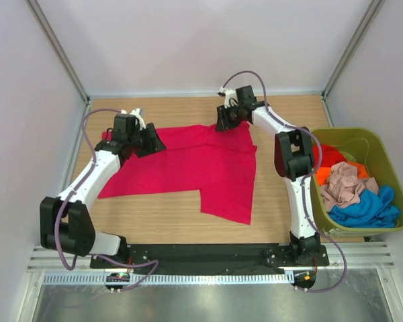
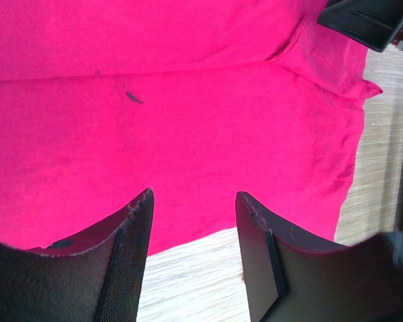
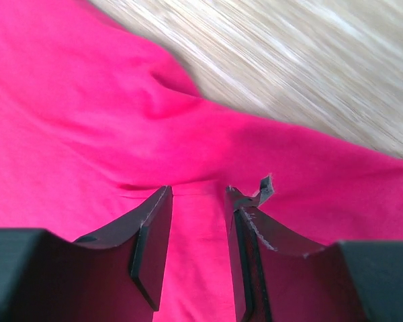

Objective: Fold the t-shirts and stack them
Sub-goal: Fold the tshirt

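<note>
top external alone shows the whole tub point(image 1: 385, 165), apparently holding four t-shirts point(image 1: 344, 185).

COUNT | crimson t-shirt point(image 1: 188, 168) 1, outside the tub point(image 1: 352, 132), to its left in the top view | red t-shirt point(image 1: 330, 157) 1, in the tub | orange t-shirt 1, in the tub | beige-pink t-shirt point(image 1: 342, 184) 1, in the tub | blue t-shirt point(image 1: 366, 208) 1, in the tub | shirts in all 5 | tub 1 | arms 2: left arm point(image 1: 94, 174), right arm point(image 1: 299, 194) | grippers 2: left gripper point(image 2: 195, 194), right gripper point(image 3: 198, 191) | table point(image 1: 154, 218) 1

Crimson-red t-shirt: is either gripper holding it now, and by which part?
Neither, it seems. The left gripper and right gripper both stand open above the crimson-red cloth t-shirt lying on the table; no cloth is pinched.
</note>
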You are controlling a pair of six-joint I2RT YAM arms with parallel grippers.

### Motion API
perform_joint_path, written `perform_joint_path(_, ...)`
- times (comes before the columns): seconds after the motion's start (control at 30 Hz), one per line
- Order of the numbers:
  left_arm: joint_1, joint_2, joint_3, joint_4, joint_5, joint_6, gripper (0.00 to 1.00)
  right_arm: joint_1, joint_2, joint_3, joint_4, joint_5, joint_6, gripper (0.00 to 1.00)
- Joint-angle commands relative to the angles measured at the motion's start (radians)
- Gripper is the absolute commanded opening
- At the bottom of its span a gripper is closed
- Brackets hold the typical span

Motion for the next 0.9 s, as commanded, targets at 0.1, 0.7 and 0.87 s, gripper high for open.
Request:
perform_joint_path(0.1, -0.005, 0.014, 0.009, 0.026, 0.024, 0.015, 0.54, -0.014, 0.061, 0.101, -0.063, -0.085, -0.037, 0.44)
perform_joint_path(0.7, -0.005, 0.023, 0.020, 0.024, 0.032, 0.018, 0.54, -0.020, 0.139, 0.139, -0.081, -0.161, -0.044, 0.42)
perform_joint_path(0.87, -0.005, 0.026, 0.023, 0.024, 0.033, 0.021, 0.54, -0.020, 0.150, 0.153, -0.078, -0.159, -0.044, 0.32)
